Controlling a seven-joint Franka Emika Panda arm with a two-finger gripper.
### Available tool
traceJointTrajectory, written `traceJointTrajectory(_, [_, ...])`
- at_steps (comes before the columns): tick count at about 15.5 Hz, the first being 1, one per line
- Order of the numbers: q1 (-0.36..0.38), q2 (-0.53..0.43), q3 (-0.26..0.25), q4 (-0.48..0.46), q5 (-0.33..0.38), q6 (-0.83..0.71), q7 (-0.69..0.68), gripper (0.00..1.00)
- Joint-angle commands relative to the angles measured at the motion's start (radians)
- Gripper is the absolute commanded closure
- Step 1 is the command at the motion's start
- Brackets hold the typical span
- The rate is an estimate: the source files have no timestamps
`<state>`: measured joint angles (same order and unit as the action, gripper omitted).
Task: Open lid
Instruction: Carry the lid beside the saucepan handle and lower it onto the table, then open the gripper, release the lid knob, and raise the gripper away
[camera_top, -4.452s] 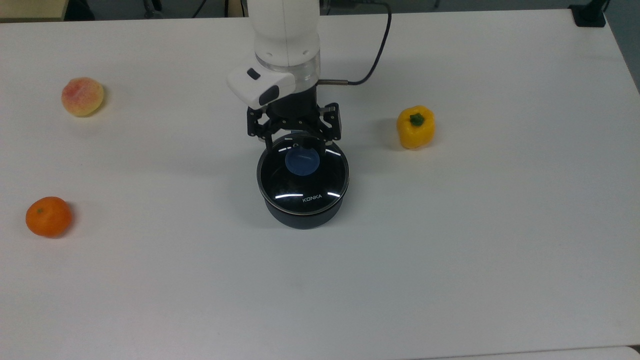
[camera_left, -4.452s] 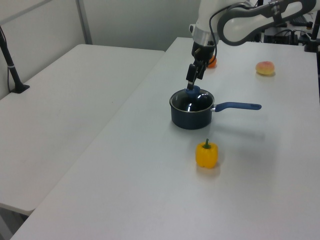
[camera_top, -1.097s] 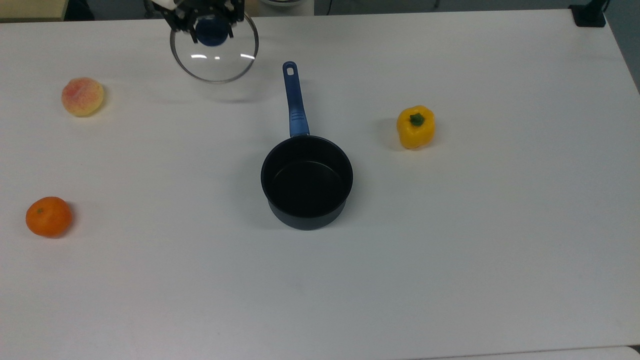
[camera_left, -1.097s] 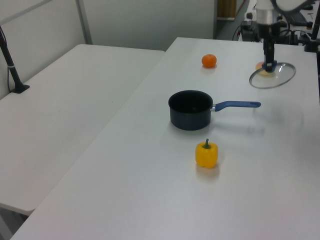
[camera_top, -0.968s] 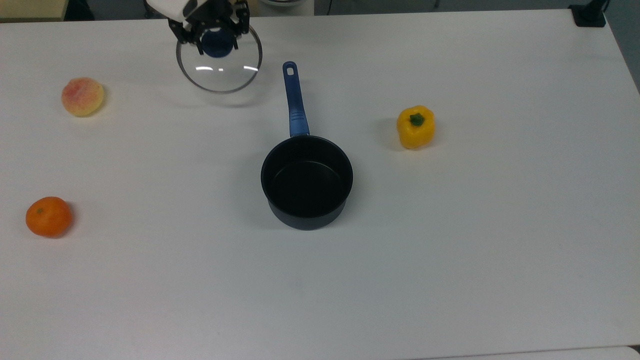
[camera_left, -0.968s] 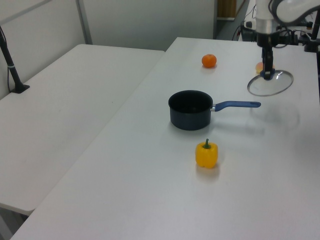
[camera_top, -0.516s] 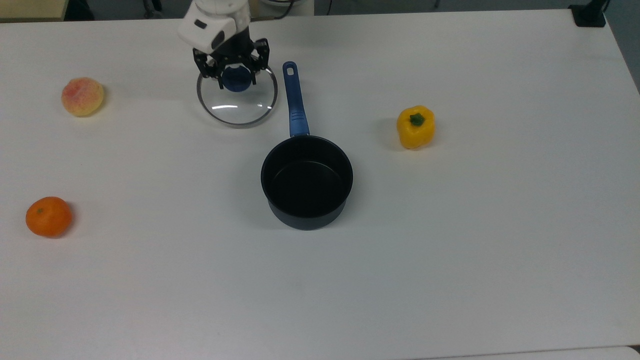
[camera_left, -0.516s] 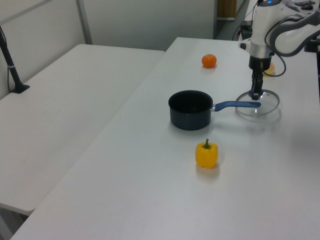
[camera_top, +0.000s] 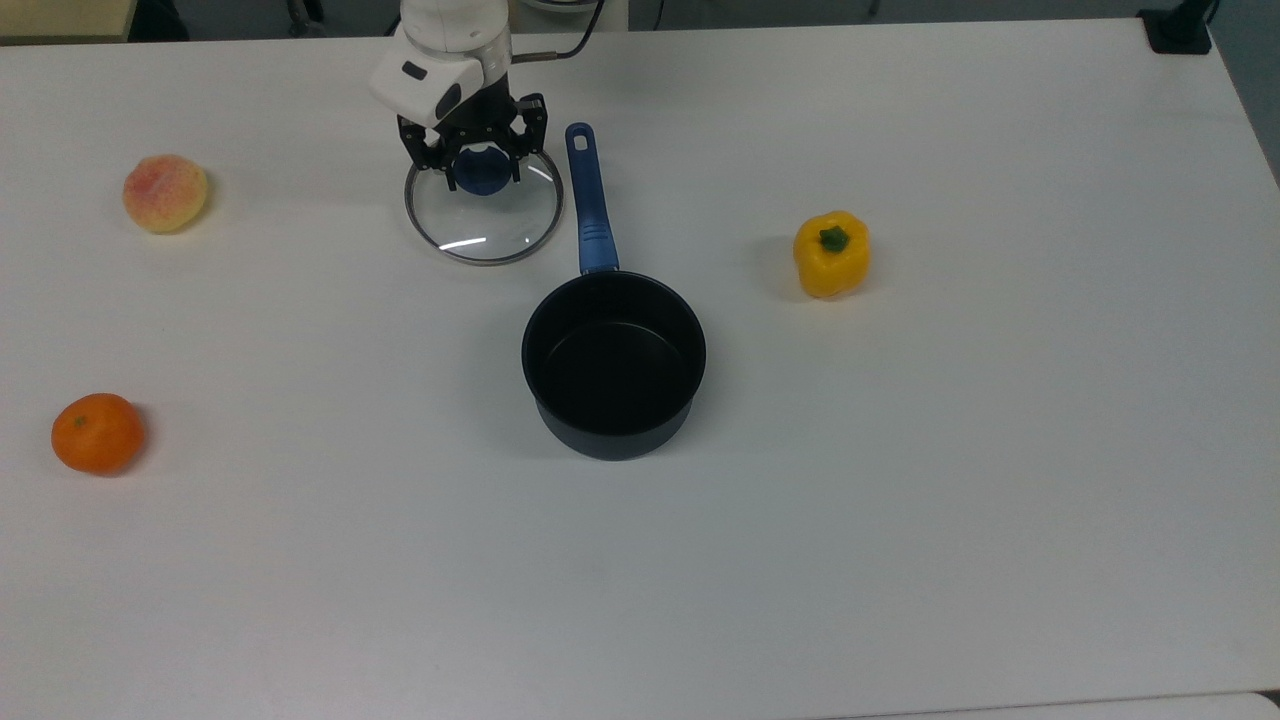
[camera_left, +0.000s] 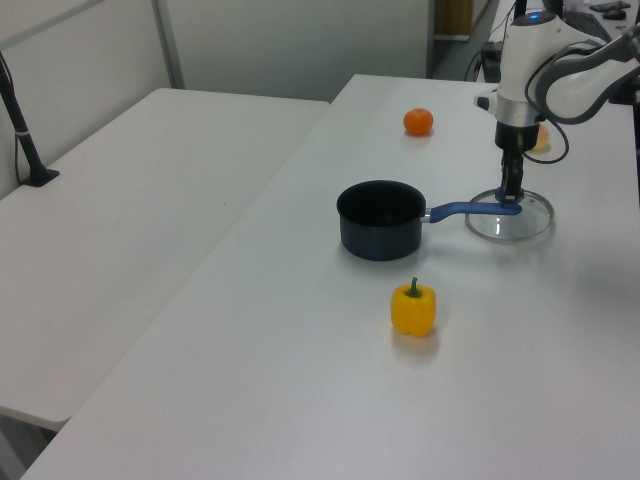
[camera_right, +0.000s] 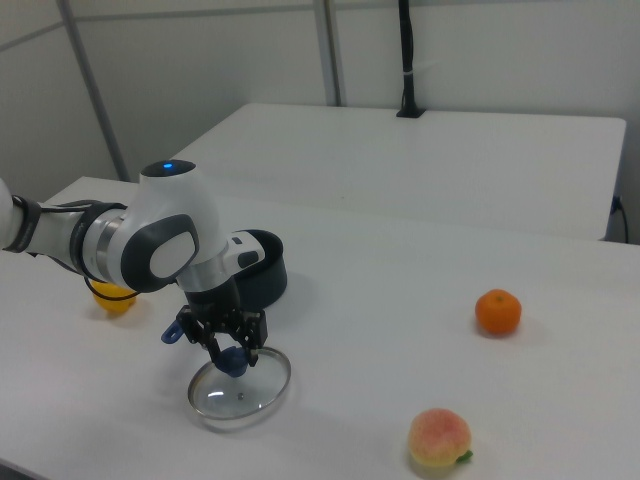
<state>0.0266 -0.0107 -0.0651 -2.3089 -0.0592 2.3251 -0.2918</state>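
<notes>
Lid (camera_top: 486, 222), seemingly tabled, lettering unreadable

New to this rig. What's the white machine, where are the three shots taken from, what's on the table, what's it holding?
The white machine is a single robot arm ending in a two-finger gripper. Three fixed cameras watch one table: one from above, two from opposite sides. On the table: a dark blue saucepan, open, its long handle beside a glass lid. The gripper's fingers sit around the lid's blue knob; the lid looks set down on the table. Also a yellow pepper, an orange and a peach.
</notes>
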Motion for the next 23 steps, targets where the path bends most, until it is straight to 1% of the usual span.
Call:
traceJointTrajectory(1, [0.004, -0.012, -0.001, -0.006, 0.005, -0.042, 0.016, 0.01])
traceJointTrajectory(3, [0.003, -0.015, 0.008, 0.015, 0.004, -0.085, 0.019, 0.0])
traceJointTrajectory(4, [0.001, -0.02, 0.008, 0.041, 0.005, -0.123, 0.029, 0.0])
traceJointTrajectory(6, [-0.001, -0.034, 0.008, 0.127, 0.005, -0.234, 0.075, 0.0])
traceJointTrajectory(7, [0.001, -0.037, 0.01, 0.191, 0.005, -0.303, 0.112, 0.0])
traceJointTrajectory(9, [0.001, -0.037, 0.013, 0.365, 0.007, -0.471, 0.172, 0.0])
traceJointTrajectory(10, [0.003, -0.037, 0.015, 0.446, 0.009, -0.548, 0.175, 0.0])
traceJointTrajectory(11, [0.004, -0.038, 0.022, 0.506, 0.013, -0.61, 0.175, 0.0])
traceJointTrajectory(13, [0.001, -0.045, 0.053, 0.619, 0.056, -0.714, 0.183, 0.0])
traceJointTrajectory(14, [0.0, -0.045, 0.053, 0.672, 0.111, -0.762, 0.224, 0.0])
traceJointTrajectory(15, [0.004, -0.045, 0.056, 0.7, 0.152, -0.795, 0.285, 0.0])
traceJointTrajectory(16, [0.004, -0.045, 0.079, 0.707, 0.168, -0.788, 0.339, 0.0])
traceJointTrajectory(17, [0.004, -0.042, 0.102, 0.707, 0.17, -0.781, 0.382, 0.0])
traceJointTrajectory(19, [0.012, -0.04, 0.105, 0.695, 0.167, -0.738, 0.376, 0.0])
traceJointTrajectory(21, [0.036, -0.031, 0.094, 0.672, 0.144, -0.64, 0.315, 0.0])
traceJointTrajectory(22, [0.051, -0.026, 0.09, 0.663, 0.11, -0.609, 0.283, 0.0])
traceJointTrajectory(23, [0.059, -0.025, 0.088, 0.661, 0.058, -0.595, 0.248, 0.0])
